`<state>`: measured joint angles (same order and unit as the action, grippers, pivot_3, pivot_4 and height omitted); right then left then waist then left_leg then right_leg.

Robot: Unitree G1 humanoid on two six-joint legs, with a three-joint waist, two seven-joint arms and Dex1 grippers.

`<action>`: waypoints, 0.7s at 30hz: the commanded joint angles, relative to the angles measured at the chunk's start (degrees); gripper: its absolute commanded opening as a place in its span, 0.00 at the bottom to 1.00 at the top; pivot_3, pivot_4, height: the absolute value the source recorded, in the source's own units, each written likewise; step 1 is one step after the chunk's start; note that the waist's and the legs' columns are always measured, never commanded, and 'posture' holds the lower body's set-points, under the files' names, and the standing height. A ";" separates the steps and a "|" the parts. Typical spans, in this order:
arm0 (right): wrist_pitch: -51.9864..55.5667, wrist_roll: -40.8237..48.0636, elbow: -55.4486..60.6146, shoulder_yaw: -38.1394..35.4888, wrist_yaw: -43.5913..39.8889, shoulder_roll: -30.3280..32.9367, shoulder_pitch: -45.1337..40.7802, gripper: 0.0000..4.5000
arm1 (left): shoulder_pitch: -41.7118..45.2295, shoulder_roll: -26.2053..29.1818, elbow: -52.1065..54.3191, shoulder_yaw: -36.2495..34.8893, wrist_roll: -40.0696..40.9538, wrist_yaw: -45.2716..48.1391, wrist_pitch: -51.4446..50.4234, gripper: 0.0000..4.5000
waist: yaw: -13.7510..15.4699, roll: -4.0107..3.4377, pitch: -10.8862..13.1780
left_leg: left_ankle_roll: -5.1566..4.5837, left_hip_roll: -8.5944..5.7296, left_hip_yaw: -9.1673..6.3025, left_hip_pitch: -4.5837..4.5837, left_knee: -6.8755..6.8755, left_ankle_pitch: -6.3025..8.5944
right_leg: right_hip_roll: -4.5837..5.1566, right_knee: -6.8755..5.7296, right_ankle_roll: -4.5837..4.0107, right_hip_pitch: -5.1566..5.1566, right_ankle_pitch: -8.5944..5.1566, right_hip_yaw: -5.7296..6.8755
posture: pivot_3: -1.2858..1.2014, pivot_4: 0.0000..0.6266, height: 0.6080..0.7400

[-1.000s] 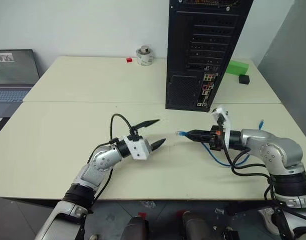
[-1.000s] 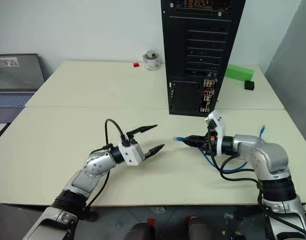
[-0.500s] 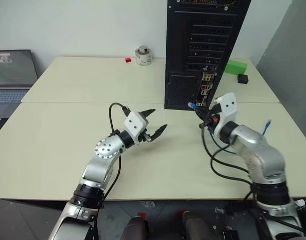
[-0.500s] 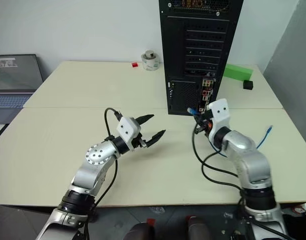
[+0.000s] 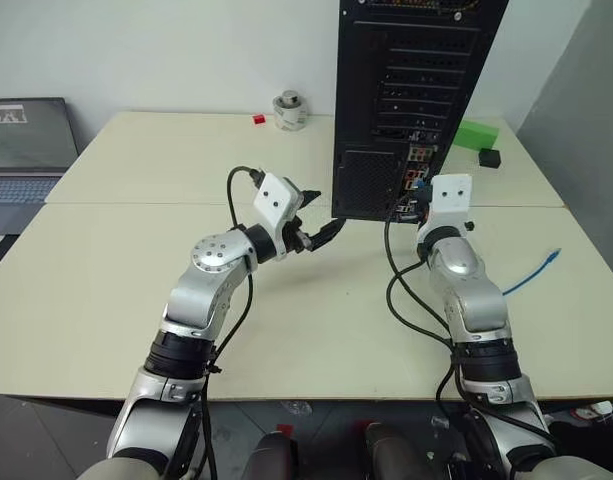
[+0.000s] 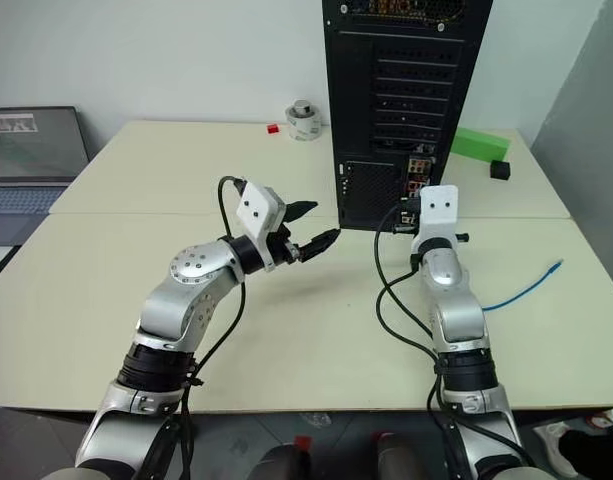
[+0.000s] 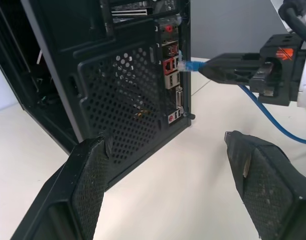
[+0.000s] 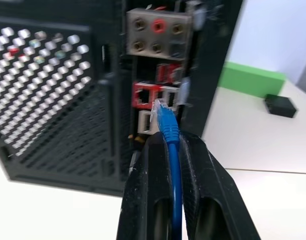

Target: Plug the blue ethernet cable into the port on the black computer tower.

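Observation:
The black computer tower stands upright at the back of the table, rear panel toward me. My right gripper is shut on the blue ethernet cable just behind its clear plug. The plug tip sits right at the port among the red and beige connectors; whether it is inside I cannot tell. The left wrist view shows the same plug touching the red sockets. The cable's free end trails on the table to the right. My left gripper hovers open and empty, just left of the tower's lower mesh grille.
A grey laptop sits at the far left. A small roll and a red bit lie behind the left gripper. A green block and a small black box lie right of the tower. Black robot wires loop beside the right arm.
The right gripper swung from pointing left over the table to pointing at the tower's connectors, carrying the plug there. The left gripper rose, rolled and moved closer to the tower. The cable's tail swung right.

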<state>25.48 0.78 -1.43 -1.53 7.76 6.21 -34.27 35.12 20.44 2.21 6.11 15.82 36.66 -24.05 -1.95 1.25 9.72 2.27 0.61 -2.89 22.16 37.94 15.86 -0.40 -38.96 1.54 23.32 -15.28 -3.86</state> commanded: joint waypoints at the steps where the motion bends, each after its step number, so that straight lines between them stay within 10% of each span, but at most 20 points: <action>1: -2.13 -0.43 0.88 -0.80 0.57 -0.94 -2.13 0.00 | 2.07 -0.67 3.14 -0.56 1.06 -0.31 -1.76 0.84 | -0.01 0.00 0.00 | 0.00 0.00 0.00 0.00 0.00 0.00 | 0.00 0.00 0.00 0.00 0.00 0.00 | 0.52 0.24 1.00; 21: -3.69 -0.28 -2.71 -1.46 1.22 -3.89 -4.01 0.00 | 3.03 -0.95 1.30 -1.10 0.17 -1.12 -2.14 0.84 | -0.09 -0.01 0.01 | 0.00 0.01 0.01 0.00 -0.01 0.00 | -0.01 0.00 0.00 0.02 0.00 -0.04 | 0.52 0.24 1.00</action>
<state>23.79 0.80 -4.92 -2.05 8.50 2.39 -36.78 36.83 19.70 2.38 6.22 15.68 35.61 -26.96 -2.04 1.24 9.72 2.27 0.62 -2.88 22.15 37.93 15.86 -0.41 -38.96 1.54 23.34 -15.28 -3.89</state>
